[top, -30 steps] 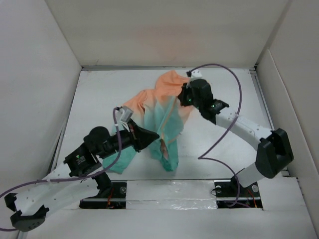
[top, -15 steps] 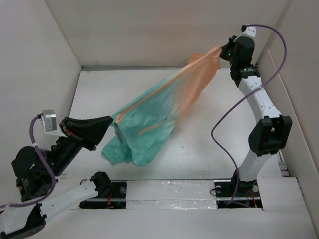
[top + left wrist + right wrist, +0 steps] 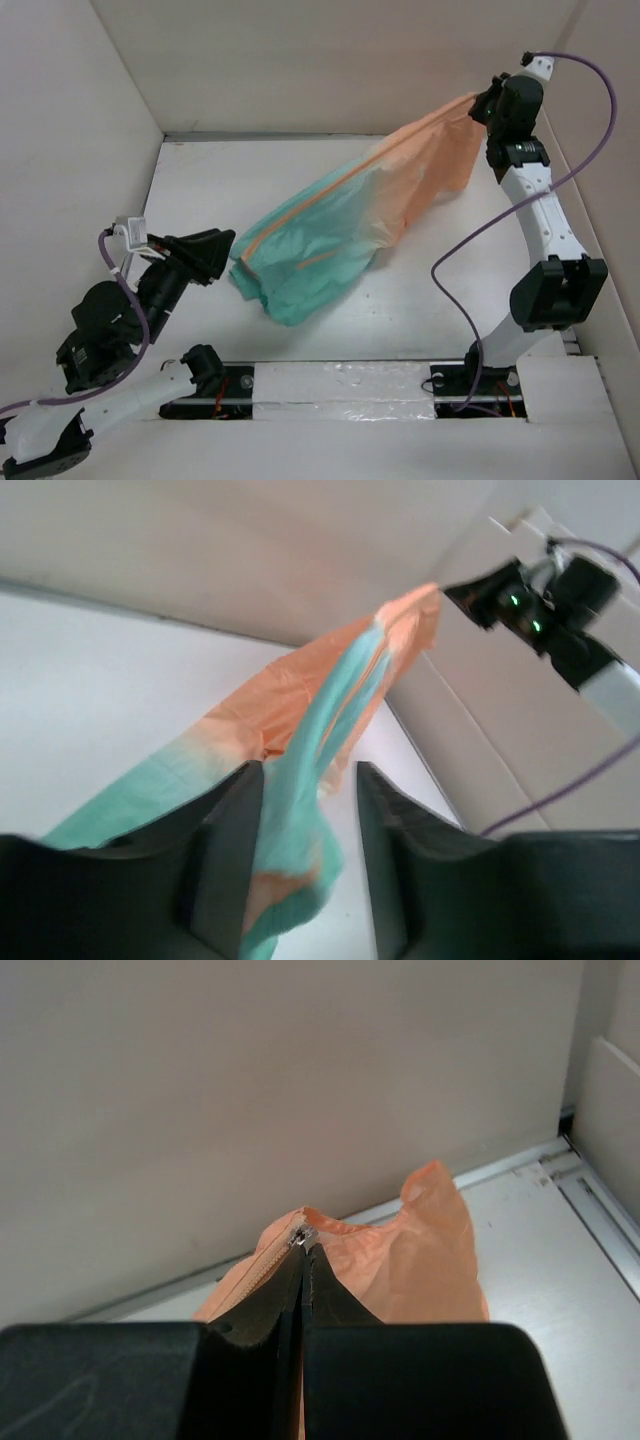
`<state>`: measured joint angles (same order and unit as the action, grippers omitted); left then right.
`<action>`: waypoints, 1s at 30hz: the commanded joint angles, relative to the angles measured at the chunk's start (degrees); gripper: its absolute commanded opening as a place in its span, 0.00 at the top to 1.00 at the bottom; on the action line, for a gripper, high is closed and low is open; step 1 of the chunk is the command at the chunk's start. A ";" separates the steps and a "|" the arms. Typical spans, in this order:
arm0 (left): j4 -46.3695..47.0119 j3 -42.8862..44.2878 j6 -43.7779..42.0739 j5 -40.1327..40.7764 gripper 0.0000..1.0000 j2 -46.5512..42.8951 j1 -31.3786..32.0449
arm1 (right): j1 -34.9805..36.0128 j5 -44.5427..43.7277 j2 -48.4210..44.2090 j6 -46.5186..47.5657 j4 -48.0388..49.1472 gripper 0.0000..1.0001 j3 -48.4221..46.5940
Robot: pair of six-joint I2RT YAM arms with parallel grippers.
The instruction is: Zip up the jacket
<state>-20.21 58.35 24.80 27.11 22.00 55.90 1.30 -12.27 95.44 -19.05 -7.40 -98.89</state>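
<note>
One change: the left pincer (image 3: 224, 256) now gapes at 8 o'clock beside the jacket (image 3: 340, 230); the right pincer (image 3: 479, 106) still clamps its orange end.

The jacket (image 3: 290, 705) looks blurred — teal end cut off below.

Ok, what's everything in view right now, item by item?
jacket: one, orange fading to teal, stretched between the two arms, orange end high at far right
zipper: one, orange, along the jacket's edge, running up to the right fingers' tips
table: one, white, under the jacket
walls: three, white, around the table
cables: two, purple, one on each arm
left fingers: black, apart, teal cloth beyond their tips
right fingers: black, shut on the jacket's orange end
</note>
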 commanded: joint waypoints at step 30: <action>14.83 0.46 1.22 3.12 0.01 10.01 0.18 | 8.19 12.10 -70.08 -12.41 2.39 0.00 42.79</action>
<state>-13.91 59.18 27.44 31.11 37.67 55.92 8.80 -1.83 31.00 -29.23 -3.95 -61.04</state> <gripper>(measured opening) 0.989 0.999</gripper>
